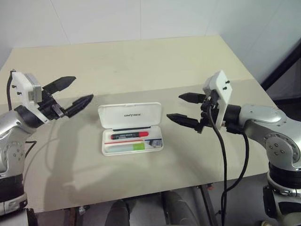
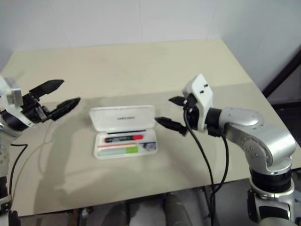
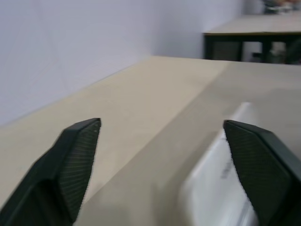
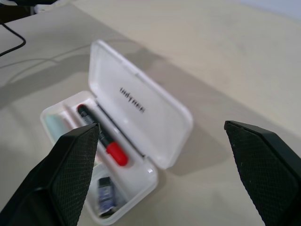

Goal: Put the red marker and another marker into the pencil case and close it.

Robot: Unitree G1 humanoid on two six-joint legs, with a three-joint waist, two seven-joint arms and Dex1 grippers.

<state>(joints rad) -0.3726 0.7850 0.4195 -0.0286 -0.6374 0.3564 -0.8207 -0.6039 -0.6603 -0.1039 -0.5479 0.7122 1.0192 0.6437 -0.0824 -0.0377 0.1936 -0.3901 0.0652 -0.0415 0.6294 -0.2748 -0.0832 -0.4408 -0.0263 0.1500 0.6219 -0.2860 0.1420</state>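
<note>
With the red marker (image 1: 129, 135) and green marker (image 1: 126, 147) already inside the open pencil case (image 1: 130, 115) at frame centre, we judge closing remains: our left gripper (image 1: 68, 94) and right gripper (image 1: 186, 108), both spread and empty, must fold the lid down.

Two markers (image 1: 129, 135), one pencil case (image 1: 130, 116)

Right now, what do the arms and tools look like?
Silver-grey jointed arms with black bands. Each ends in a white boxy wrist block and a black two-finger tool: left tool, right tool. Finger pads are ribbed. Black cables hang from the right wrist.
</note>
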